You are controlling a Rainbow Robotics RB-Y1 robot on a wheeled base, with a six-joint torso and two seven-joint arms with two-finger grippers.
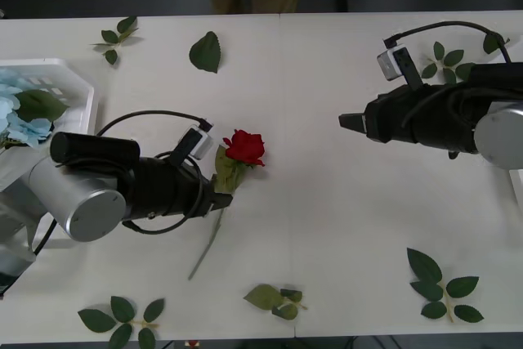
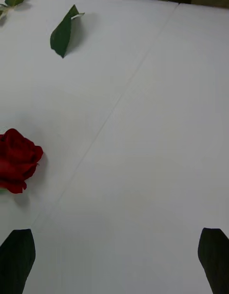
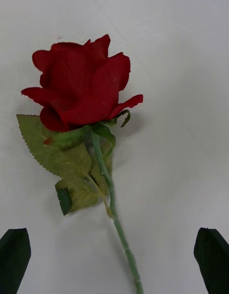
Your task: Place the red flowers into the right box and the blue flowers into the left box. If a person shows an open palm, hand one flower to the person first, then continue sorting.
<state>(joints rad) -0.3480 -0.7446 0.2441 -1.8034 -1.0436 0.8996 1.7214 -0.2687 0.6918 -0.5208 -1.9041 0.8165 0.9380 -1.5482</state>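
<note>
My left claw point(image 3: 114, 260) hangs wide open over the red rose point(image 1: 243, 146), which lies flat on the worktop point(image 1: 327, 226) at the centre of the front view, its stem point(image 3: 117, 222) running between my two fingers. The risk as I judge it: the stem is thin and lies against the surface, so closing too high would miss it, and closing off-line could pinch the leaf point(image 3: 57, 151) instead and let the flower swing or drop. My right claw point(image 1: 353, 123) waits at the right of the frame, also spread wide, with nothing in it. The left box point(image 1: 61, 79) at the far left already holds blue flowers point(image 1: 20, 120) — the rose belongs on the other side. Loose leaf sprigs point(image 1: 441, 284) dot the worktop, none in my path; no open palm shows.
</note>
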